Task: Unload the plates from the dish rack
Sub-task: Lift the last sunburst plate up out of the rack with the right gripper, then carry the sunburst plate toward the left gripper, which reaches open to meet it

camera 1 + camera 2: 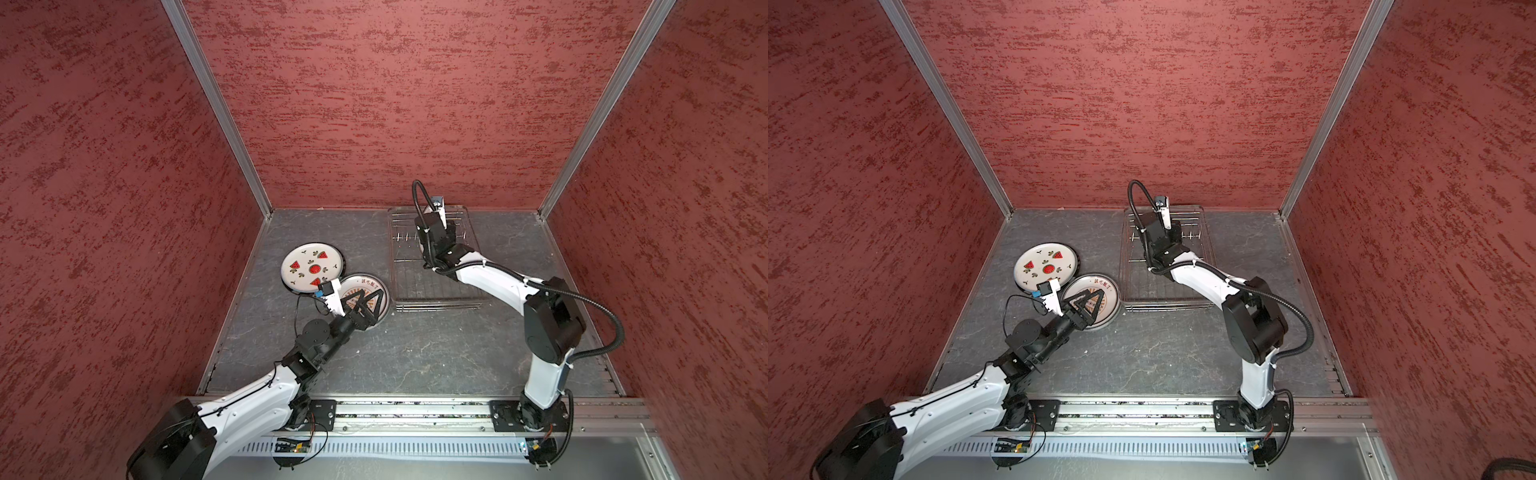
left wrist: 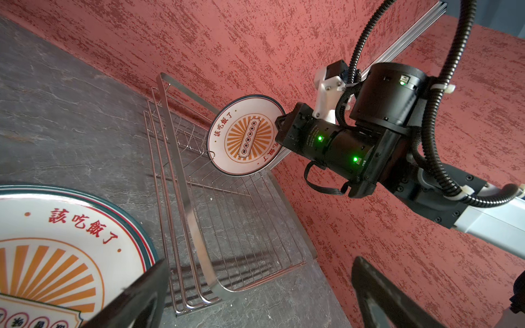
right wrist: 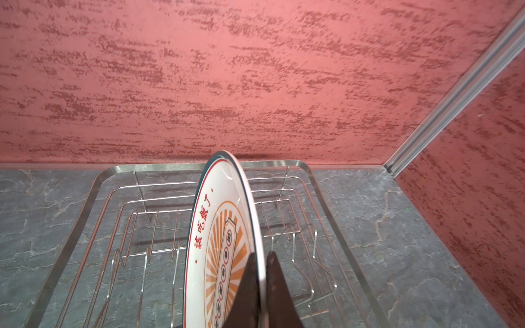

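1. The grey table [image 1: 415, 357] carries everything, and the dish rack [image 1: 436, 307] stands on it against the back wall.
2. The dish rack is a silver wire basket with a row of short prongs across its far half; in the left wrist view [image 2: 181, 176] its near half holds nothing.
3. The watermelon plate [image 1: 311, 266] lies flat on the table, well to the left of the dish rack. Both top views show it face up.
4. One sunburst plate [image 1: 368, 282] lies flat just beside the left side of the dish rack, between the rack and the watermelon plate. Its rim goes a little under the watermelon plate.
5. A second sunburst plate [image 2: 244, 139] stands on its edge over the far half of the dish rack, above the prongs. I cannot tell if its lower edge touches the wires.
6. The right gripper [image 3: 261, 255] is above the far half of the dish rack. Its jaws are closed on the rim of the standing plate [image 3: 221, 227]: one finger lies on the printed face, the other on the back.
7. The left gripper [image 1: 369, 296] hovers left of the dish rack, over the flat sunburst plate. Its jaws are spread wide and hold nothing; the plate lies below them, not between them.
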Tool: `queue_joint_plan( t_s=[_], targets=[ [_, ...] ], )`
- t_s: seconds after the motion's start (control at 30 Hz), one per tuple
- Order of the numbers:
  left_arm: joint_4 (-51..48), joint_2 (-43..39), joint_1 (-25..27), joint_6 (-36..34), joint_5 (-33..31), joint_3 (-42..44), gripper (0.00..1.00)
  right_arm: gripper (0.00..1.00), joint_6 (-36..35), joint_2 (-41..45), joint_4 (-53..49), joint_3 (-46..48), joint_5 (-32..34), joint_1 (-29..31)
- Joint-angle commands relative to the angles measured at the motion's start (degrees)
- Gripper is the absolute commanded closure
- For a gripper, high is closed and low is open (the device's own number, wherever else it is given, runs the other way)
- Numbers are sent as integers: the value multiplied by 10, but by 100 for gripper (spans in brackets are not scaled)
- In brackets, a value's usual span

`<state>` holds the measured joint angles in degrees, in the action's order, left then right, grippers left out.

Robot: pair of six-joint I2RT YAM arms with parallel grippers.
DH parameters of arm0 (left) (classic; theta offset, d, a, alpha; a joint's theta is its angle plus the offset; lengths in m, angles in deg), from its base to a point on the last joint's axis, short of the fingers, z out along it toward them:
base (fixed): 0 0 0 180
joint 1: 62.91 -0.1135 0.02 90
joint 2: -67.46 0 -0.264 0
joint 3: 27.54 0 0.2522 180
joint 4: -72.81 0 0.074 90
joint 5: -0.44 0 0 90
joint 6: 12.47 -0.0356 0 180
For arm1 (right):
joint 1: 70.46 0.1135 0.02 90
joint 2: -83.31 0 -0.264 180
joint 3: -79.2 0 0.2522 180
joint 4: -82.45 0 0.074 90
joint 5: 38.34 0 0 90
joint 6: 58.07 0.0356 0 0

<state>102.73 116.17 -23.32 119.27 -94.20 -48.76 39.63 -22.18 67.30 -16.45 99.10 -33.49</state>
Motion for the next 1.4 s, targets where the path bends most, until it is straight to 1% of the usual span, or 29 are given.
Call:
queue_joint_plan(
  t_s=[0.0, 0.13, 0.33, 0.43, 0.53, 0.67, 0.8, 0.93, 1.07, 1.2, 1.3, 1.37],
  targets=[
    [18, 6, 4, 1, -2, 0, 1, 100, -10, 53, 75, 30, 31, 9],
    [21, 10, 5, -2, 1, -1, 1, 100, -4, 102, 99, 80, 23, 9],
    [48, 8, 5, 7, -13, 12, 1, 100, 17, 189, 144, 175, -24, 9],
    [27, 0, 5, 0, 2, 1, 1, 100, 45, 241, 164, 228, -70, 3],
    [4, -1, 7, -7, 9, -15, 1, 100, 81, 302, 198, 289, -143, -12],
    [1, 7, 8, 0, 4, -23, 1, 100, 124, 379, 261, 377, -212, -37],
    [2, 7, 8, 0, 11, -27, 1, 100, 155, 435, 309, 443, -281, -59],
    [1, 11, 10, -33, 56, -42, 1, 100, 210, 465, 323, 488, -380, -90],
    [6, 28, 11, -44, 67, -55, 1, 100, 276, 490, 388, 553, -460, -116],
    [-10, 41, 11, -51, 69, -70, 1, 100, 308, 494, 443, 584, -518, -121],
    [-8, 51, 11, -57, 91, -79, 1, 100, 325, 483, 511, 604, -567, -121],
    [0, 56, 12, -54, 100, -81, 0, 100, 336, 479, 540, 614, -585, -121]
  ],
)
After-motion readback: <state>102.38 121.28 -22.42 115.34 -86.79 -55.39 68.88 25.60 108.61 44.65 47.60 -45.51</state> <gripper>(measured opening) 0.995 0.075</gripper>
